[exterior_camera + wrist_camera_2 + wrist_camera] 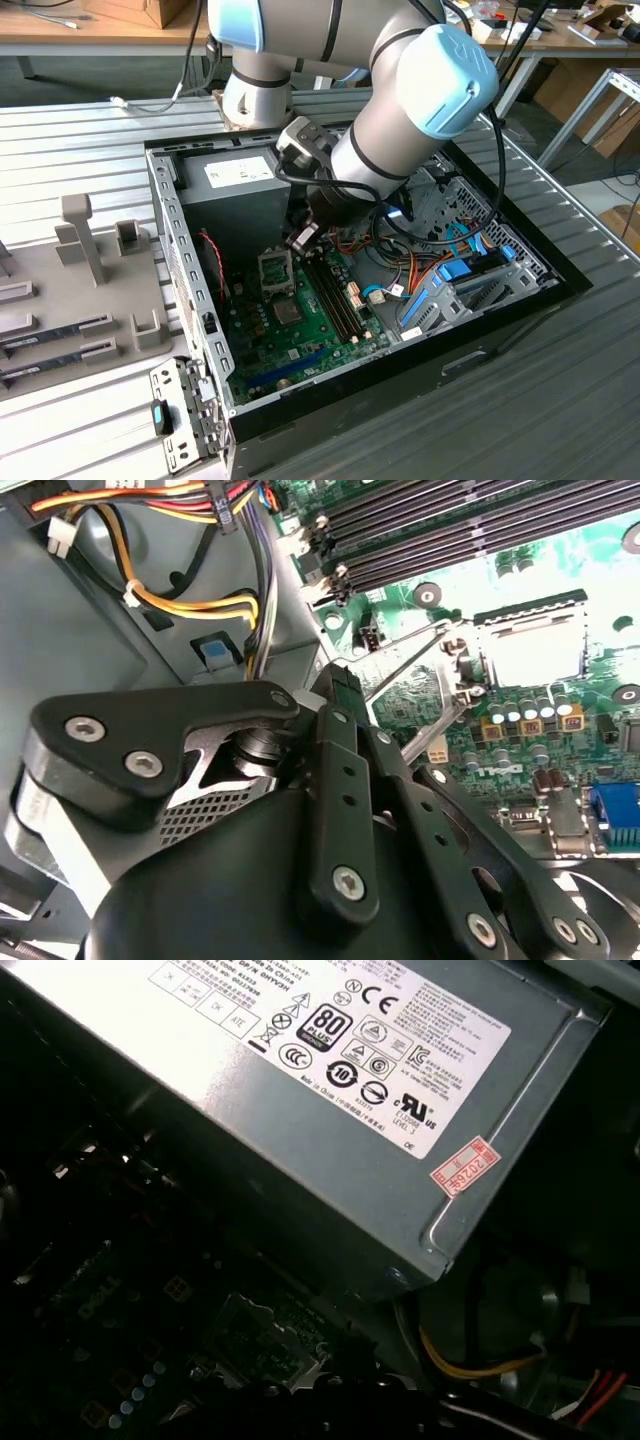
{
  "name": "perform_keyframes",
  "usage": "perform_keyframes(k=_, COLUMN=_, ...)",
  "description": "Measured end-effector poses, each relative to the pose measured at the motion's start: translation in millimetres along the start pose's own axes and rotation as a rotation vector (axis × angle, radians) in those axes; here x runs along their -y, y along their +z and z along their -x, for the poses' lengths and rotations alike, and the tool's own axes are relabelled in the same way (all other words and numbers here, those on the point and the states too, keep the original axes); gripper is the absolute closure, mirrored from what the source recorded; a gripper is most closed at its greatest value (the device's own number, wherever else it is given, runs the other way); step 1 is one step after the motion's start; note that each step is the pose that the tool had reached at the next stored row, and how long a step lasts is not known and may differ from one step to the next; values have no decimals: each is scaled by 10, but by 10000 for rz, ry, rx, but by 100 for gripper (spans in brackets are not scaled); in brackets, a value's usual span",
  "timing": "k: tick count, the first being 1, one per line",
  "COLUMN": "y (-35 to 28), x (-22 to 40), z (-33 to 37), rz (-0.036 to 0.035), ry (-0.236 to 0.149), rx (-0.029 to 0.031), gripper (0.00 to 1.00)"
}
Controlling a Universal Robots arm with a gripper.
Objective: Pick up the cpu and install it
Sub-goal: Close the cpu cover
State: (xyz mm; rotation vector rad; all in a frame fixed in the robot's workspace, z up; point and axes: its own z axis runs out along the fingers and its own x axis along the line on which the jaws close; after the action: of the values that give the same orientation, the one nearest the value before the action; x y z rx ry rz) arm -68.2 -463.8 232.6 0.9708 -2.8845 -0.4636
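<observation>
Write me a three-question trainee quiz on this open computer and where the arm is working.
1. True or false: the computer case lies open, with its green board exposed.
2. In the exterior view, the gripper is nearest to:
A. the square socket on the board
B. the grey tray outside the case
C. the blue brackets at the case's far end
3. Fill in: in the first wrist view, the grey labelled box above the yellow cables is the ____.

Key: 1 true; 2 A; 3 power supply.
</observation>
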Motion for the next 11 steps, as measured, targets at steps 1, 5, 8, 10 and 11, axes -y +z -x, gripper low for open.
perform_keyframes(k=1, y=-5, x=8, z=-7, rz=0, ry=0, rx=0, gripper=89)
perform_keyframes(k=5, y=-24, x=31, z=-27, rz=1, ry=0, rx=1, gripper=89)
perform_keyframes(k=8, y=-45, x=52, z=-47, rz=3, ry=-1, rx=2, gripper=89)
perform_keyframes(k=10, y=-61, x=73, z=-66, rz=4, ry=-1, rx=2, gripper=89)
perform_keyframes(k=11, y=-65, x=81, z=-73, rz=3, ry=-1, rx=3, gripper=89)
